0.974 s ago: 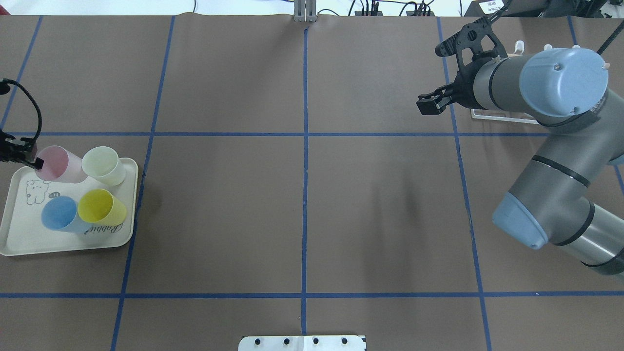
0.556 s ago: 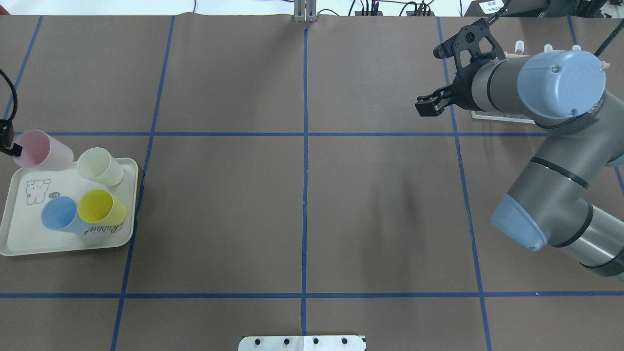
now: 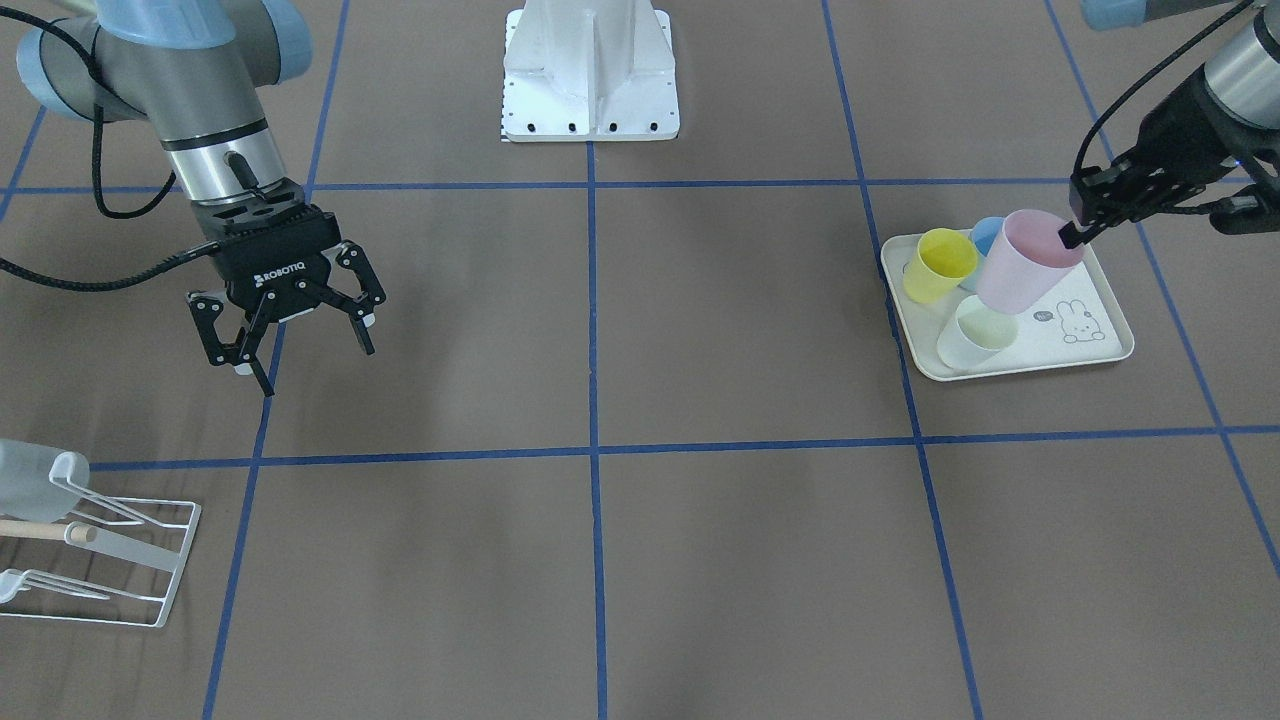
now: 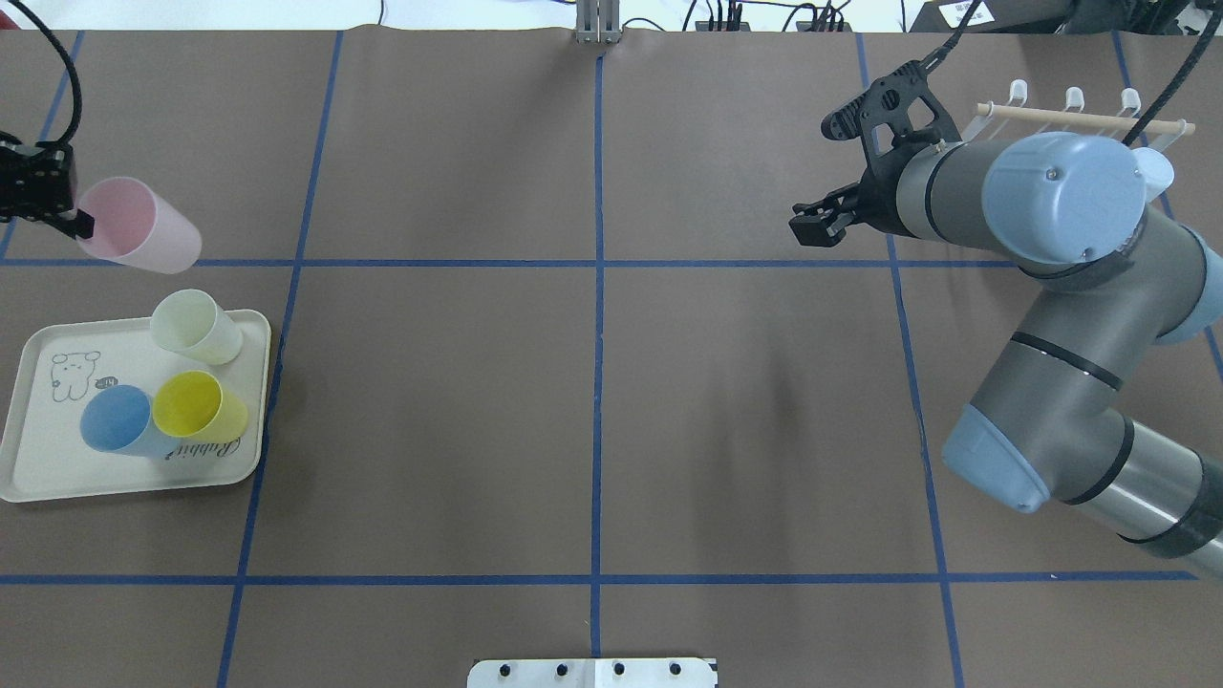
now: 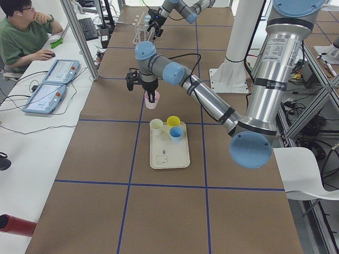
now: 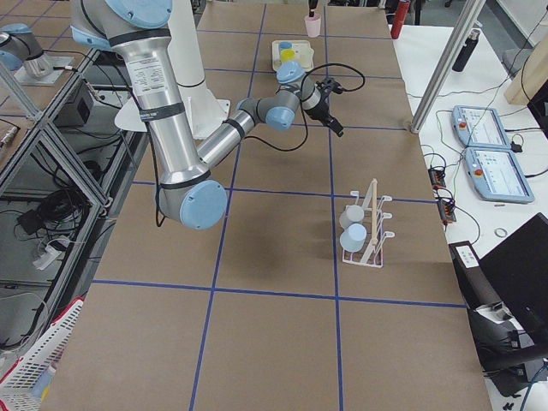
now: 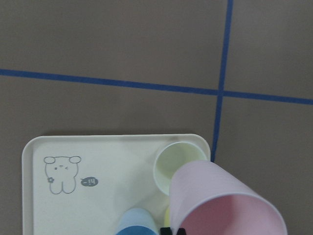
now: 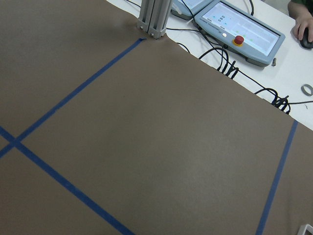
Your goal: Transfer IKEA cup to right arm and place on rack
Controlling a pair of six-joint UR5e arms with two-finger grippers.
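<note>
Left gripper [image 4: 82,225] clamped rim of pink cup [image 4: 143,237], held clear above table [image 4: 592,401] at 10 o'clock, beyond tray [image 4: 38,473], apparently ready for handover. Right gripper [image 3: 300,352] hung splayed, empty, at 2 o'clock near rack [image 4: 1051,114], likely awaiting cup.

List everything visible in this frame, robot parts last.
pink cup: one, pink, held in the air near the tray
tray: one, cream with rabbit print, on robot's left side
tray cups: three, yellow, blue, pale green, on tray
rack: one, white wire with wooden dowel, on robot's right side
rack cups: at least two, pale, on rack
person: one, green shirt, seated beside the workspace
left claw: one, black, shut on pink cup's rim
right claw: one, black, open, empty
</note>
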